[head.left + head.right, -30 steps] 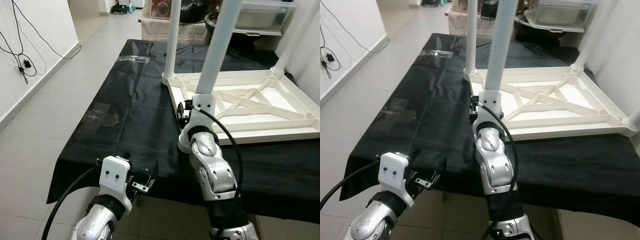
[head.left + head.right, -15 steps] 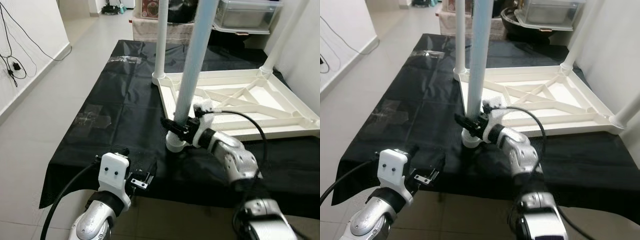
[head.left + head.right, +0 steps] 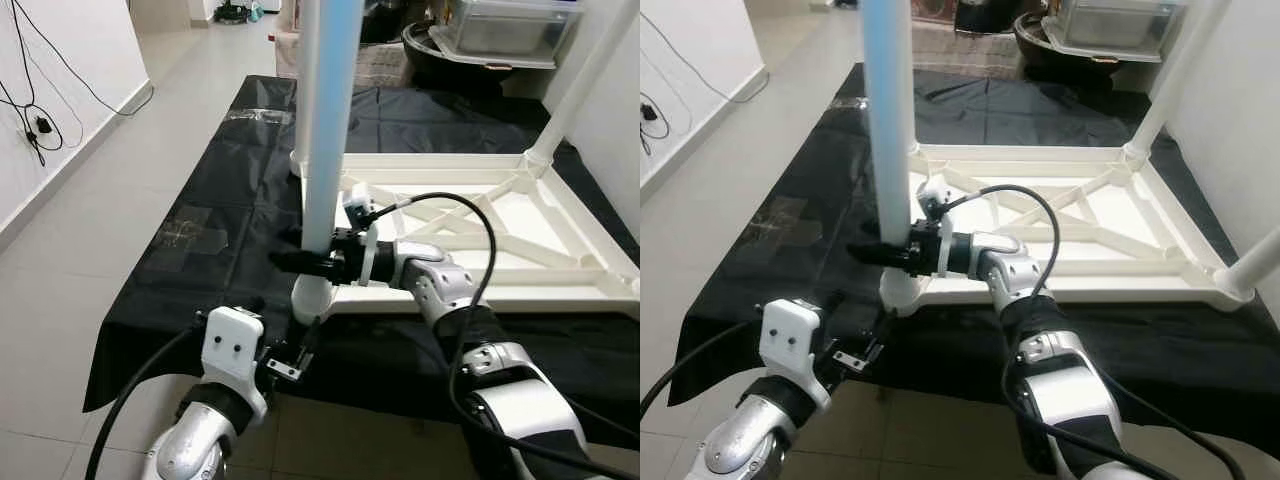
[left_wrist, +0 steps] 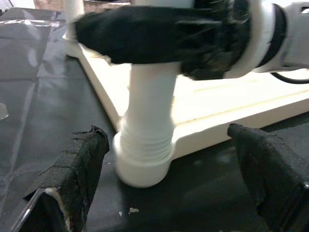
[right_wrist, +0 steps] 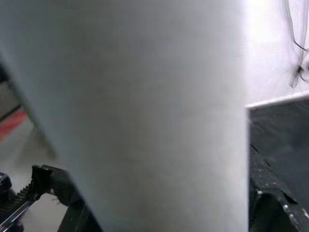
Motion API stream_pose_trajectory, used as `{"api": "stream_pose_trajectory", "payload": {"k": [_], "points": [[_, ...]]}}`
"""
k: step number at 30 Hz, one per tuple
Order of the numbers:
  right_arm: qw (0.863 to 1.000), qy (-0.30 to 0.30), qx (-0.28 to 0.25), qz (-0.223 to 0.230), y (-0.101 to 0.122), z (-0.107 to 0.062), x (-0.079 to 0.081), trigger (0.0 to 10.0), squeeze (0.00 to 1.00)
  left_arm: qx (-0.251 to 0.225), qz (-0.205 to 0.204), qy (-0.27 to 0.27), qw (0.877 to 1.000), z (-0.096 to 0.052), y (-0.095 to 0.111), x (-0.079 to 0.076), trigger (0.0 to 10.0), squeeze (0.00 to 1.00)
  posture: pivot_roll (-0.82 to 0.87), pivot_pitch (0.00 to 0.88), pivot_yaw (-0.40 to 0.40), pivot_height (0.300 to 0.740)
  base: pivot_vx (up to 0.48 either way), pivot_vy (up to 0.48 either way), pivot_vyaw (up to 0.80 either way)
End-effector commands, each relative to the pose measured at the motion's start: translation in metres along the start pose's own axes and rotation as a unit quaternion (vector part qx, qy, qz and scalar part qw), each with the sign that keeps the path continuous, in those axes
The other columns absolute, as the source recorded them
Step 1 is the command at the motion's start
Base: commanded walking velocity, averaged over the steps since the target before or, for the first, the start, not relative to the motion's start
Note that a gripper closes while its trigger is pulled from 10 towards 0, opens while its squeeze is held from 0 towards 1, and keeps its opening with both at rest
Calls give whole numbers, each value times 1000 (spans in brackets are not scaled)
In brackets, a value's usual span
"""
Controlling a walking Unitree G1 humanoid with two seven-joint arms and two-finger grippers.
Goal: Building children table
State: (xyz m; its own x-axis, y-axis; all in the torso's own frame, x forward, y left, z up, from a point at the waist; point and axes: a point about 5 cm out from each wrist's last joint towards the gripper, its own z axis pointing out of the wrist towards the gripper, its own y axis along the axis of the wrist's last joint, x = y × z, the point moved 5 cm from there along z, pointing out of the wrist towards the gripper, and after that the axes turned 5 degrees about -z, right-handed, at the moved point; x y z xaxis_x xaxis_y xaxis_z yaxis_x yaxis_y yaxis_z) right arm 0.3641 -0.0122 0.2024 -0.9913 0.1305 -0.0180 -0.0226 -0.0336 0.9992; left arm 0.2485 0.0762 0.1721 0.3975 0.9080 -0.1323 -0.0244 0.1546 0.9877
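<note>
Two hands: the right hand [image 3: 300, 262], arm reaching leftward, grips the upright white table leg [image 3: 325, 150]; the left hand [image 3: 290, 360] hovers spread open at the worktop [image 3: 215, 250] edge.

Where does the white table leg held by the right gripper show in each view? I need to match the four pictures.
Left eye view: white table leg, upright, left of centre.
Right eye view: left of centre.
Left wrist view: its ribbed lower end, centre.
Right wrist view: blurred, close up.
Shared landmark: the right gripper clamped round it, at the upturned tabletop's near corner.
</note>
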Motion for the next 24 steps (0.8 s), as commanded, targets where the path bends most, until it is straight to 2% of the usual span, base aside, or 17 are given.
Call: {"api": "stream_pose_trajectory", "payload": {"k": [1,5,6,7,8,9,10,11,12,13,15,16,17,20,22,23,24], "points": [[1000,7,13,10,-13,10,5,0,0,-2,-8,-5,1000,-2,0,-3,10000,0,171,81,-96,740,0,0,0],[996,-89,0,-8,-17,10,-10,0,0,-3,-7,-6,1000,0,0,-3,10000,0,163,62,-94,740,0,0,0],[986,-164,-2,-14,-19,4,-22,0,0,-5,-5,-7,1000,1,0,-2,10000,0,157,51,-87,740,0,0,0],[968,-251,-1,-21,-20,-6,-36,0,0,-6,-4,-8,1000,3,0,-2,10000,0,150,42,-83,740,0,0,0],[952,-306,1,-26,-21,-15,-45,0,0,-7,-3,-9,1000,4,0,-1,10000,0,148,39,-83,740,0,0,0],[925,-380,5,-32,-22,-28,-54,0,0,-8,-2,-9,1000,5,0,0,10000,0,143,31,-81,740,0,0,0],[925,-380,5,-32,-22,-28,-54,0,0,-8,-2,-9,1000,5,0,0,10000,0,143,31,-81,740,0,0,0],[907,-419,7,-36,-22,-37,-59,0,0,-9,-1,-10,1000,6,0,0,10000,0,143,31,-81,740,0,0,0],[898,-438,8,-38,-22,-41,-61,0,0,-9,-1,-10,1000,6,0,0,10000,0,143,31,-81,740,0,0,0],[869,-494,9,-33,-24,-54,-65,0,0,-10,-1,-10,1000,7,0,1,10000,0,135,24,-76,740,0,0,0],[798,-602,17,-39,-28,-79,-64,0,0,-12,-2,-14,1000,9,1,-1,10000,0,128,19,-73,740,0,0,0],[777,-628,19,-41,-28,-87,-63,0,0,-13,-2,-15,1000,10,1,-1,10000,0,128,19,-73,740,0,0,0],[764,-643,20,-40,-29,-90,-61,0,0,-13,-1,-17,1000,10,1,-2,10000,0,128,17,-74,740,0,0,0],[715,-699,23,-13,-36,-88,-42,0,0,-16,-3,-14,1000,11,1,-2,10000,0,136,17,-77,740,0,0,0],[708,-706,25,-5,-38,-84,-38,0,0,-17,-4,-11,1000,11,2,-2,10000,0,137,18,-76,740,0,0,0],[721,-693,24,5,-41,-68,-35,667,0,-16,-6,-8,1000,10,1,-1,10000,0,138,21,-80,740,0,0,0],[721,-693,24,5,-41,-68,-35,667,0,-16,-6,-8,1000,10,1,-1,10000,0,138,21,-80,740,0,0,0]]}}
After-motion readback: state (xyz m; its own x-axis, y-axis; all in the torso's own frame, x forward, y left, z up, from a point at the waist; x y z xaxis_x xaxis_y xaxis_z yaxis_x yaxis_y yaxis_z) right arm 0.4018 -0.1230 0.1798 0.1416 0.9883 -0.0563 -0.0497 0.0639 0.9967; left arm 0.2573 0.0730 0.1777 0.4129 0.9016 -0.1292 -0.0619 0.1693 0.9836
